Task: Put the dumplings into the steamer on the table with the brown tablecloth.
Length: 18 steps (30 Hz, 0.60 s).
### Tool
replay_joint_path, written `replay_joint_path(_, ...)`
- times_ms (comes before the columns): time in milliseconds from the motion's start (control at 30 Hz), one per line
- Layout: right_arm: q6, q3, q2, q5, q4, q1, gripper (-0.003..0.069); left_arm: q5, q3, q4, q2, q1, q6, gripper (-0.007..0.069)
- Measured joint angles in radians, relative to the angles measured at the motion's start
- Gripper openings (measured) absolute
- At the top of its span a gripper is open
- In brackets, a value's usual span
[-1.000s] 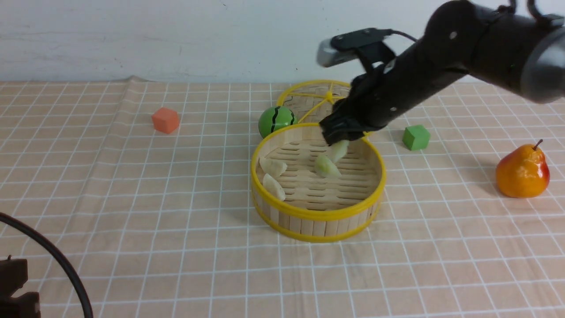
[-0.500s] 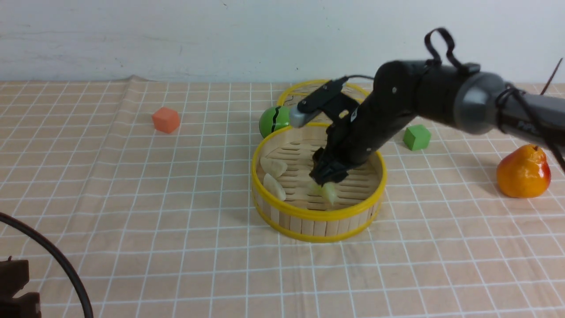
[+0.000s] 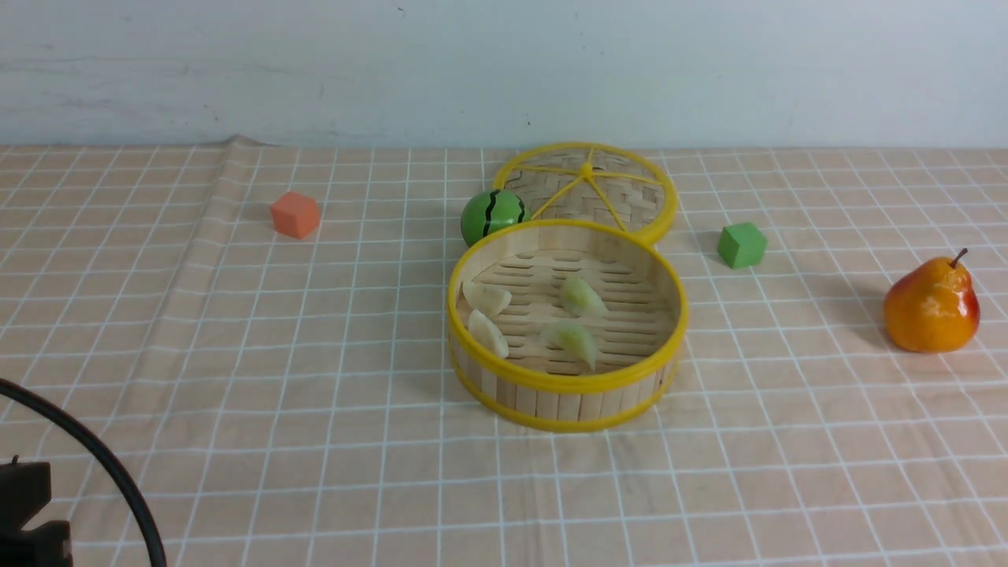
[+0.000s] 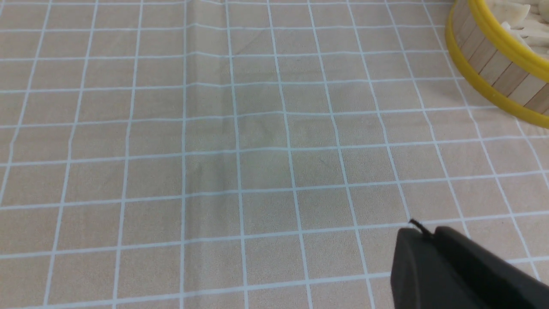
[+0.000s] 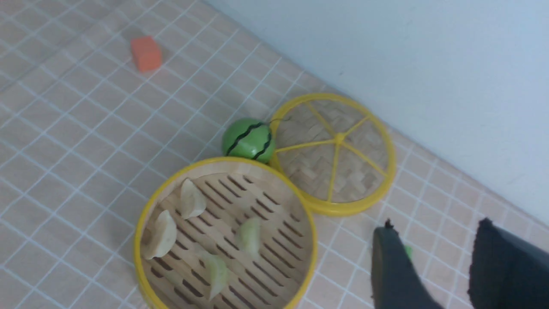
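Observation:
The steamer (image 3: 567, 383), a round bamboo basket with yellow rims, stands mid-table on the brown tablecloth (image 3: 315, 378). Several dumplings lie on its slats: two whitish ones (image 3: 487, 298) (image 3: 488, 335) at its left, two pale green ones (image 3: 583, 297) (image 3: 573, 339) nearer the middle. The right wrist view shows them too, inside the steamer (image 5: 223, 161). My right gripper (image 5: 436, 225) hangs open and empty above the cloth, off to the steamer's side and out of the front view. My left gripper (image 4: 424, 231) is shut, empty, well above bare cloth, with the steamer's wall (image 4: 493, 64) some way off.
The flat woven lid (image 3: 598, 189) lies behind the steamer, touching it, with a green striped ball (image 3: 492, 213) beside it. An orange cube (image 3: 295, 214) sits at far left, a green cube (image 3: 742, 244) and a pear (image 3: 932, 303) at right. A black cable (image 3: 102, 472) arcs at the near left corner.
My right arm lowered a green dumpling into the steamer, let it go and pulled back out of the front view. The dumpling now lies on the slats near the front.

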State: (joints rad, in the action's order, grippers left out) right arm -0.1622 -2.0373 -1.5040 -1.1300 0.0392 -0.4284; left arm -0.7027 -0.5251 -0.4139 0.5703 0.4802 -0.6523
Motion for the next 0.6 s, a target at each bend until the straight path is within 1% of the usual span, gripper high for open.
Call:
replay_joint_path(33,0.014,0.019,0.061,-0.015,0.029,0.0,0.0148,0.0,0.0,0.0,0.0,0.0,0.0,0.0036)
replay_joint_path(67,0.025,0.046,0.104,-0.029,0.045,0.0,0.0093,0.0,0.0,0.0,0.0,0.0,0.0,0.0038)
replay_joint_path(167,0.046,0.156,0.197,-0.05,0.083,0.0,-0.0006,0.0,0.0,-0.001,0.0,0.0,0.0,0.0039)
replay_joint_path(267,0.071,0.326,0.289,-0.055,0.123,0.0,-0.0019,0.0,0.0,-0.001,0.0,0.0,0.0,0.0042)
replay_joint_path(300,0.071,0.34,0.296,-0.055,0.127,0.0,-0.0019,0.0,0.0,-0.001,0.0,0.0,0.0,0.0042)
replay_joint_path(333,0.085,0.473,0.36,-0.05,0.154,0.0,-0.0019,0.0,0.0,-0.001,0.0,0.0,0.0,0.0046)
replay_joint_path(367,0.087,0.473,0.36,-0.048,0.159,0.0,-0.0019,0.0,0.0,-0.001,0.0,0.0,0.0,0.0046)
replay_joint_path(400,0.12,0.629,0.44,-0.028,0.192,0.0,-0.0017,0.0,0.0,-0.001,0.0,0.0,0.0,0.0048)
replay_joint_path(433,0.137,0.694,0.474,-0.012,0.207,0.0,-0.0017,0.0,0.0,-0.001,0.0,0.0,0.0,0.005)
replay_joint_path(467,0.142,0.71,0.482,-0.007,0.207,0.0,-0.0017,0.0,0.0,-0.001,0.0,0.0,0.0,0.005)
replay_joint_path(500,0.191,0.859,0.563,0.049,0.213,0.0,-0.0016,0.0,0.0,-0.001,0.0,0.0,0.0,0.0053)
replay_joint_path(600,0.274,1.09,0.68,0.171,0.187,0.0,-0.0016,0.0,0.0,-0.001,0.0,0.0,0.0,0.0057)
